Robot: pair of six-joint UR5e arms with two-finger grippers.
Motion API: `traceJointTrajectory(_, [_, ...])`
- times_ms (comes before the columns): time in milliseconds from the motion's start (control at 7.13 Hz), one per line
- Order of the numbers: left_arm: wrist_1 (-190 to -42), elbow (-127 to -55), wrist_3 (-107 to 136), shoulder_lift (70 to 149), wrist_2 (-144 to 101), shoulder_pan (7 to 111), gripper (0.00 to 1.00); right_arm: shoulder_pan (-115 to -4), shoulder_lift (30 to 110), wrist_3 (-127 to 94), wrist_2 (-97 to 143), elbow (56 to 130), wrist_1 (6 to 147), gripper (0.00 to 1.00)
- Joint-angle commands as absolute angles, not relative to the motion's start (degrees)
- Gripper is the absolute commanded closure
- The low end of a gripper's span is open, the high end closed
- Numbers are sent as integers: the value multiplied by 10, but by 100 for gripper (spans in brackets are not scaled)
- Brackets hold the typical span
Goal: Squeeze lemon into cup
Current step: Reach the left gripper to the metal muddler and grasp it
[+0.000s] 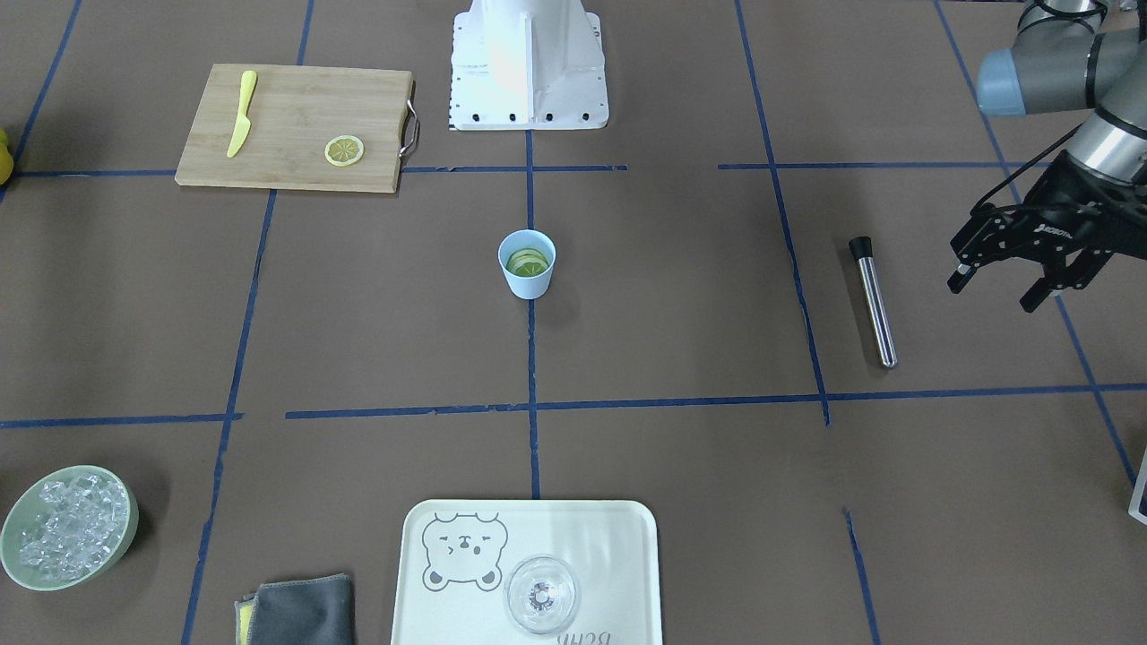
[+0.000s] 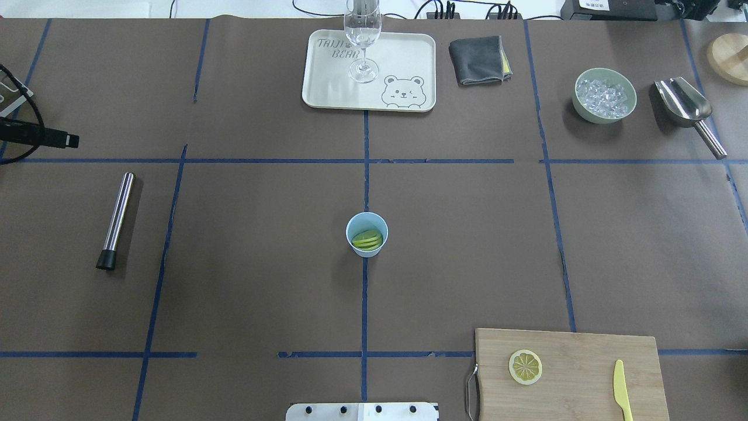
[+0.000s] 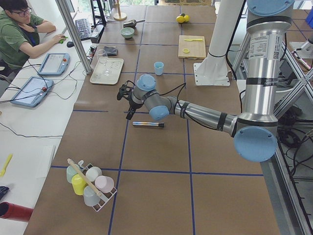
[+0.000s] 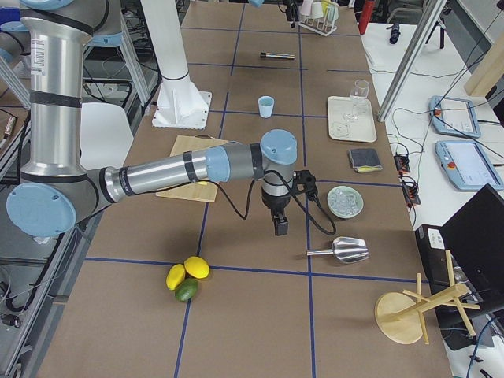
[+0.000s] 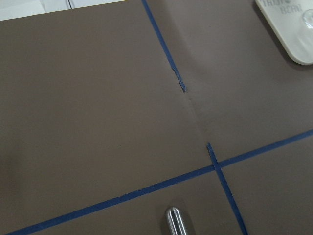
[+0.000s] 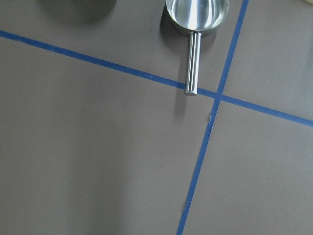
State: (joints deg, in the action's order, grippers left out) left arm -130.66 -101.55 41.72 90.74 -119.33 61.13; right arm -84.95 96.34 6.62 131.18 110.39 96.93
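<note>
Overhead exterior shows lime slices (image 2: 367,240) stacked inside the light-blue cup (image 2: 359,223) at table centre; a lemon slice (image 2: 525,366) lies on the cutting board (image 2: 584,380). Left gripper (image 1: 995,294) hangs empty, jaws spread, near the steel muddler (image 1: 874,300); the right gripper (image 4: 281,224) is open

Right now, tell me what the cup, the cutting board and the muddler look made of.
Cup: likely plastic, matte light blue, even colour. Cutting board: bamboo or wood, pale striped grain, metal handle. Muddler: probably polished steel, bright reflections along it, with a black, possibly rubber, end.
</note>
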Motion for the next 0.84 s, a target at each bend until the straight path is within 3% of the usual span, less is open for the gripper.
traceJointTrajectory(0, [-1307,-960,464,926,-1132,562,30,-853,974,73,1317,1100,968,0])
traceJointTrajectory(280, [-1305,-907,461,947,-1118,527,30,-853,983,87,1317,1100,968,0])
traceJointTrajectory(701, [-1304,-900,465,947,-1111,512,33,-862,996,104,1317,1101,968,0])
